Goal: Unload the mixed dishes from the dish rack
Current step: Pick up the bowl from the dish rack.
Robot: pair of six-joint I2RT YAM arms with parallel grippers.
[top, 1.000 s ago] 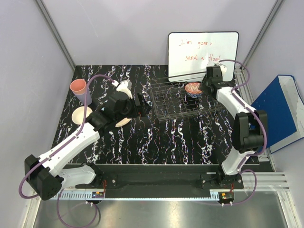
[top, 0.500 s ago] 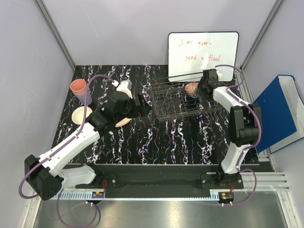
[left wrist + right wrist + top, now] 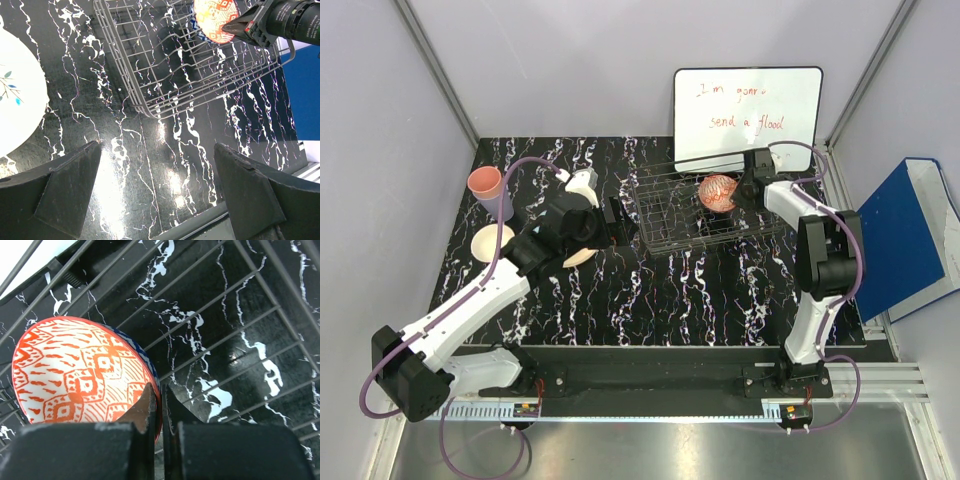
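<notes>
Right gripper [image 3: 741, 192] has tilted small red patterned dish [image 3: 718, 192] up.

Black thin-wire dish rack [image 3: 665, 210] standing toward the far right corner of the table. Small red patterned dish [image 3: 718, 192] tipped up on edge over the rack's middle, rim pinched by the right gripper [image 3: 159, 392]. Salmon-pink cup [image 3: 485, 183] and lavender cup [image 3: 504, 208] close together near the far left corner. Large cream plate [image 3: 15, 95] with a leaf sprig, flat on the table left of the rack.
</notes>
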